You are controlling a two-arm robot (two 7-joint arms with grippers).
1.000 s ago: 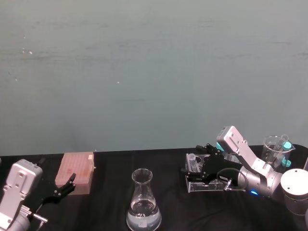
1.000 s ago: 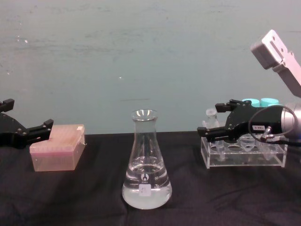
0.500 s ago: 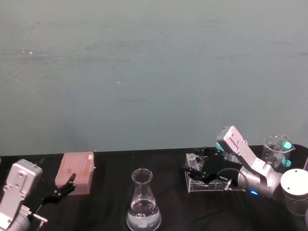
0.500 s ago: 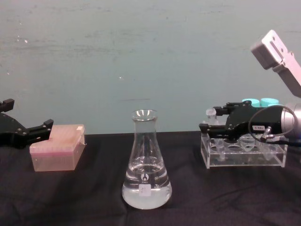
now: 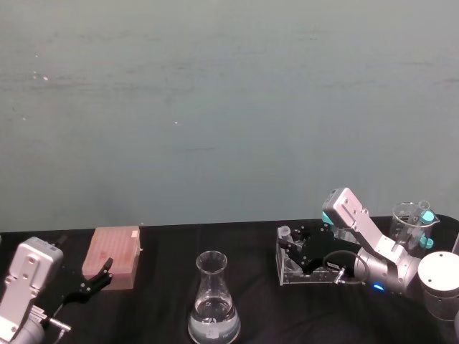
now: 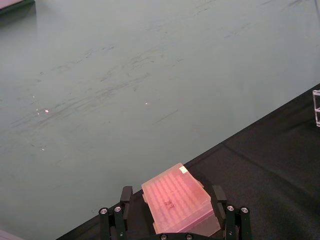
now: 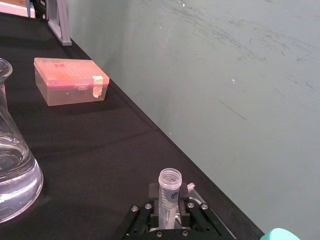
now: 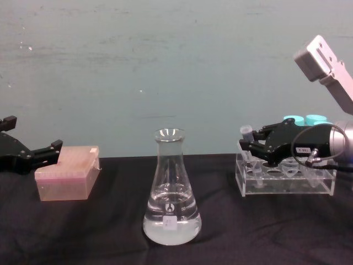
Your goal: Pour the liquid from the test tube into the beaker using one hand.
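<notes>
Black-draped desk (image 8: 83, 232) before teal wall (image 8: 165, 66), right end effector (image 8: 249, 146) grasping tube (image 8: 246, 132) at rack (image 8: 287, 182), beaker (image 8: 171, 187) mid-desk, left end effector (image 8: 54, 147) released near pink box (image 8: 67, 174), tube's lower half hidden by fingers (image 7: 154, 199).

- The flask (image 8: 171, 193) stands mid-table, nearest the robot.
- The box (image 8: 67, 180) lies to its left, farther back, with the left gripper (image 5: 93, 279) just beside it.
- The rack (image 8: 287, 182) sits to the right (a tube (image 8: 246, 135), in the right gripper (image 8: 255, 149), at its left end).
</notes>
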